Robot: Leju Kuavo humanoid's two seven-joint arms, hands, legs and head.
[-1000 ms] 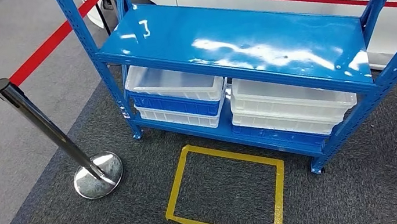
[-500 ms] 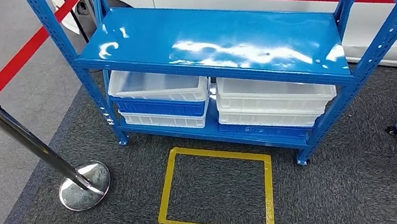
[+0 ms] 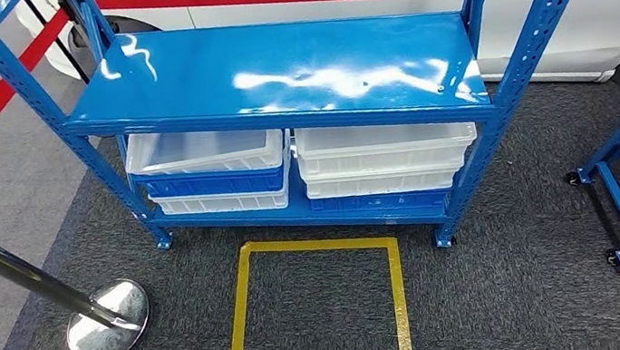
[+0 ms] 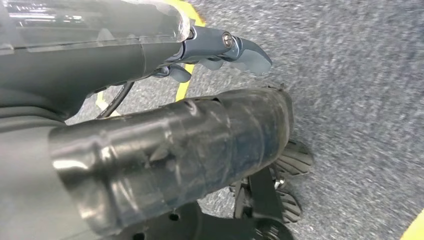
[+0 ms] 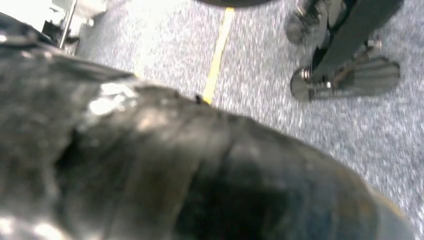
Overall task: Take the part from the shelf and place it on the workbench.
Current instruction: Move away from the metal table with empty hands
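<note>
Underfoot, grey carpet (image 3: pixel 533 290), blue shelf (image 3: pixel 273 66).

Head view: bright, even overhead light; white glare patches on blue shelf (image 3: pixel 273 66) top near its back and right edges. Wrist views: motion blur, carpet (image 4: pixel 360 90) smeared, close parts out of focus.

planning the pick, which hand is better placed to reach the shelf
Neither clearly: the shelf stands centred ahead, white bins on both sides of its lower deck. The left hand hangs over the carpet. Which bin to reach into, I cannot tell.
</note>
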